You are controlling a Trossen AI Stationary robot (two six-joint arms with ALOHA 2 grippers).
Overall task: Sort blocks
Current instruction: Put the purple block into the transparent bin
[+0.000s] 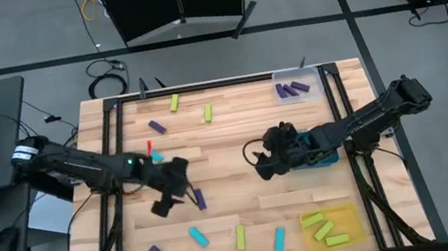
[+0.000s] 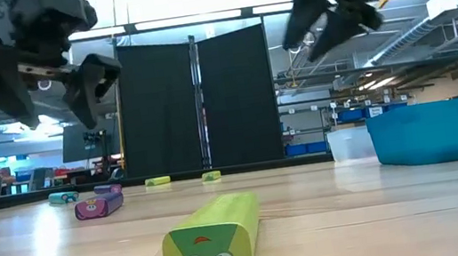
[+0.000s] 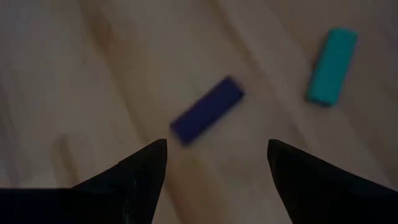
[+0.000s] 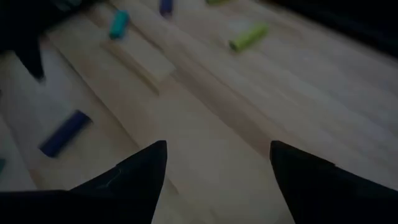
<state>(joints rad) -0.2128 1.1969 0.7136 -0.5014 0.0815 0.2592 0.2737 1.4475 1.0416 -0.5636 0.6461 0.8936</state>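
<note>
Wooden table strewn with purple, cyan and yellow-green blocks; teal tray at its right edge. Left gripper hovering mid-table, fingers spread, empty, just beside a purple block. Right gripper raised beside the teal tray, fingers apart, empty.

Left gripper hovers mid-table beside a purple block. Right gripper sits just left of the teal tray; yellow-green blocks fill the near-right yellow tray.
</note>
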